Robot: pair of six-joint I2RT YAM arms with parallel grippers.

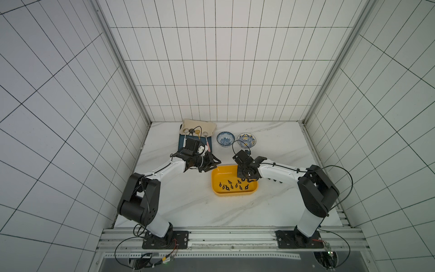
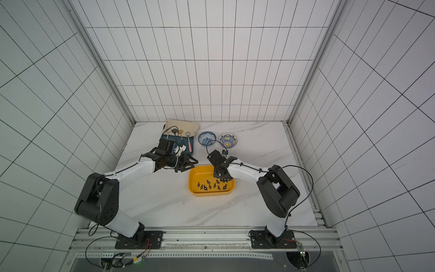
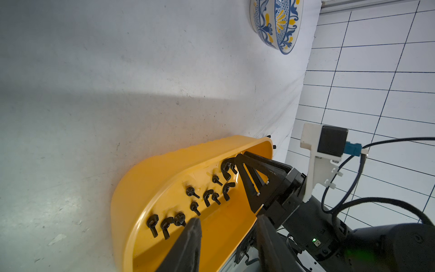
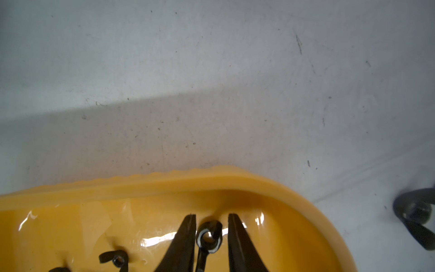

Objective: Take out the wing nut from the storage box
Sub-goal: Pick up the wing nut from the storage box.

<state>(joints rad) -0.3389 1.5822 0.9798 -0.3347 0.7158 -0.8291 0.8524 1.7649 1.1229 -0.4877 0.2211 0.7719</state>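
The storage box point(image 1: 231, 194) is a shallow yellow tray at the table's middle, seen in both top views point(image 2: 209, 193). Several black wing nuts point(image 1: 231, 186) lie on its floor. My right gripper point(image 4: 211, 215) reaches down into the box's right end, and its fingers stand open on either side of one wing nut point(image 4: 209, 237). One finger is close against the nut, while a gap shows at the other. My left gripper point(image 3: 228, 219) hovers open and empty by the box's left end point(image 3: 164, 164). Another wing nut point(image 4: 416, 216) lies on the table outside the box.
Two patterned blue bowls point(image 1: 225, 139) point(image 1: 246, 140) stand behind the box. A dark-blue tray point(image 1: 182, 141) with spoons and a beige cloth point(image 1: 200, 124) sit at the back left, just behind my left wrist. Tiled walls enclose the marble table.
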